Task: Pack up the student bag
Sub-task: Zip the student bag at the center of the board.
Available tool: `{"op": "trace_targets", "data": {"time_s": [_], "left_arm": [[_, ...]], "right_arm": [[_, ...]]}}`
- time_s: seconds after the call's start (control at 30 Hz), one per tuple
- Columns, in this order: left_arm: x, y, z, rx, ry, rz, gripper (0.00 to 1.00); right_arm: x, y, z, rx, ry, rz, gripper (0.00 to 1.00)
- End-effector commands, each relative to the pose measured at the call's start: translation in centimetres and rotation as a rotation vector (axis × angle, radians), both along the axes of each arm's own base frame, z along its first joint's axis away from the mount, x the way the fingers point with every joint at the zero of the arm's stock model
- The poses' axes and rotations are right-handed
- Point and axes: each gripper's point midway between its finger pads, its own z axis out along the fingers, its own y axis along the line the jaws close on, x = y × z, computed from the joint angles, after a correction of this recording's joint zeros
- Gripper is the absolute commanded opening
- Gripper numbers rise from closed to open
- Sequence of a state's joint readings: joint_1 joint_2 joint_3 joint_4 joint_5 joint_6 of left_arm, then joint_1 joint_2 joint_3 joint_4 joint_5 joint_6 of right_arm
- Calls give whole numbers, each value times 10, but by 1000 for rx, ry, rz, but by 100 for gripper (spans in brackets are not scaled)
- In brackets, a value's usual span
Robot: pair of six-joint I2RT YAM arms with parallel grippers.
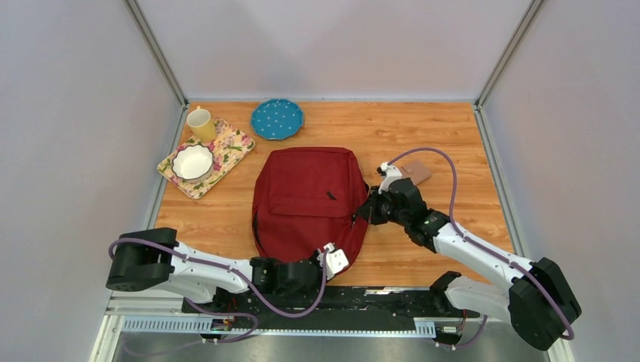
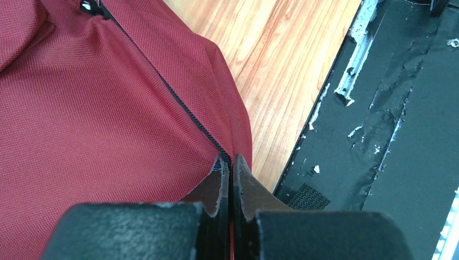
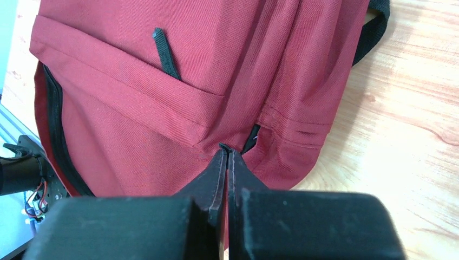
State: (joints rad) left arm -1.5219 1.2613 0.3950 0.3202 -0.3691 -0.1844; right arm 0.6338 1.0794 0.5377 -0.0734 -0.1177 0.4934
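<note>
The student bag [image 1: 306, 196] is a dark red backpack lying flat in the middle of the table, front pocket up. My left gripper [image 2: 231, 160] is at the bag's near right corner [image 1: 326, 258]. It is shut, pinching the red fabric [image 2: 81, 108] right at the black zipper line [image 2: 162, 81]. My right gripper [image 3: 224, 148] is at the bag's right side [image 1: 361, 213]. It is shut beside a small black zipper tab at the side seam of the bag [image 3: 135, 108]. Another black zipper pull [image 3: 165, 51] lies on the front pocket.
A floral tray [image 1: 234, 143] at the back left holds a yellow mug [image 1: 201, 124] and a white bowl [image 1: 192, 161]. A blue dotted plate [image 1: 277, 118] sits behind the bag. A brown object [image 1: 417, 173] lies beyond my right wrist. A black rail [image 2: 389, 135] runs along the near edge.
</note>
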Motion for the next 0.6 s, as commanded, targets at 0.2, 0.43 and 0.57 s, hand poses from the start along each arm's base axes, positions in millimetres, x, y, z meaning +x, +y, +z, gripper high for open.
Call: {"op": "trace_targets", "data": {"time_s": [0.2, 0.43, 0.57], "left_arm": [[-30, 20, -22, 92, 54, -85, 0], [-30, 31, -25, 95, 51, -78, 0], [-32, 30, -26, 91, 56, -87, 0]], "right_arm": [[52, -13, 55, 62, -216, -149, 0], [73, -29, 63, 102, -227, -198, 0], [88, -29, 72, 110, -248, -205, 0]]}}
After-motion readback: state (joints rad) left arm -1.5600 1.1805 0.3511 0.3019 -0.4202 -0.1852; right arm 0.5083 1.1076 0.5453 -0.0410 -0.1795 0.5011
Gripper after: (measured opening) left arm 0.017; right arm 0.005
